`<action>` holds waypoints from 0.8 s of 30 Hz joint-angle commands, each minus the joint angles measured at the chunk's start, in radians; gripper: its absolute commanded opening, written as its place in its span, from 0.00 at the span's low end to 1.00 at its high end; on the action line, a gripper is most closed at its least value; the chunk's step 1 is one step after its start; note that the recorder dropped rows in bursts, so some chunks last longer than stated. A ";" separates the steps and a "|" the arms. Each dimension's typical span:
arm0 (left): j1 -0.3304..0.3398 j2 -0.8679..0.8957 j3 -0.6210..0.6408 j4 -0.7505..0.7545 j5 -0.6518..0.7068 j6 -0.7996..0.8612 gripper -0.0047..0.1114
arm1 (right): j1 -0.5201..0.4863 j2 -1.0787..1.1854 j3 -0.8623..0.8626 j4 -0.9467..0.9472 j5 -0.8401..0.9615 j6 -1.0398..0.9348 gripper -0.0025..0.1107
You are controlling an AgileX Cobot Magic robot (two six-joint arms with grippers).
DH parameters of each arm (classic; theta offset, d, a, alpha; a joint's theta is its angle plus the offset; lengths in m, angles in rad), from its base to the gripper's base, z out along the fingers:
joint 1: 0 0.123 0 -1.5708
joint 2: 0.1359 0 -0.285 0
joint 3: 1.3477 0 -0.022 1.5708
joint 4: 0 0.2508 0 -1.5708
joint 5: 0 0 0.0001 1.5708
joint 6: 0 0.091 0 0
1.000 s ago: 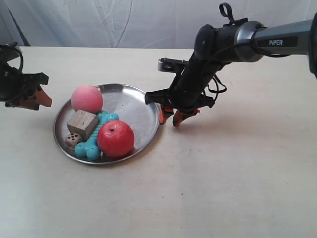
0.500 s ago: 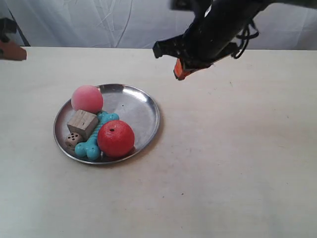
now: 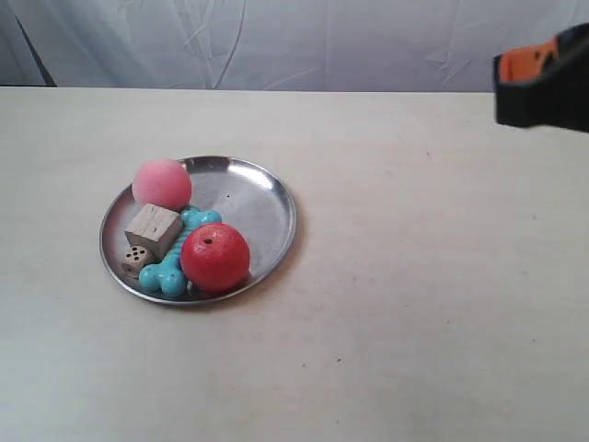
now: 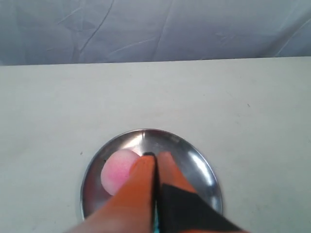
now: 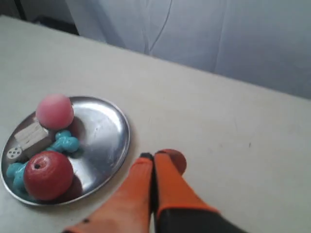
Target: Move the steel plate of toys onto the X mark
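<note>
Now a steel plate of toys sits on the cream tabletop, with neither gripper touching it.
We see a pink ball, red apple-like ball, teal bone, wooden cube and small die inside its rim. The left gripper has its orange fingers pressed together, pinching nothing; the right gripper is likewise pressed together and empty.

Cream tabletop: matte, flat, with a few tiny dark specks scattered on it. 1 pale grey-white cloth, creased, hangs along the tabletop's far edge. 1 thin dark line slants down the cloth to that edge.
</note>
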 commanded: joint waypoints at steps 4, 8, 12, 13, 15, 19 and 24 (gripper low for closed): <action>-0.057 -0.193 0.155 -0.043 -0.030 0.059 0.04 | -0.001 -0.387 0.302 -0.128 -0.315 0.000 0.02; -0.057 -0.269 0.198 -0.036 -0.030 0.059 0.04 | -0.001 -0.467 0.417 -0.123 -0.412 0.000 0.02; -0.057 -0.300 0.207 -0.013 -0.026 0.059 0.04 | -0.001 -0.478 0.465 -0.095 -0.356 0.000 0.02; -0.057 -0.304 0.207 -0.014 -0.026 0.059 0.04 | -0.001 -0.478 0.465 -0.095 -0.335 0.000 0.02; -0.057 -0.304 0.207 -0.014 -0.026 0.059 0.04 | -0.001 -0.478 0.465 -0.095 -0.299 0.000 0.02; -0.057 -0.302 0.207 -0.016 -0.028 0.059 0.04 | -0.001 -0.478 0.465 -0.095 -0.294 0.000 0.02; -0.057 -0.302 0.207 -0.016 -0.030 0.059 0.04 | -0.001 -0.478 0.465 -0.095 -0.294 0.000 0.02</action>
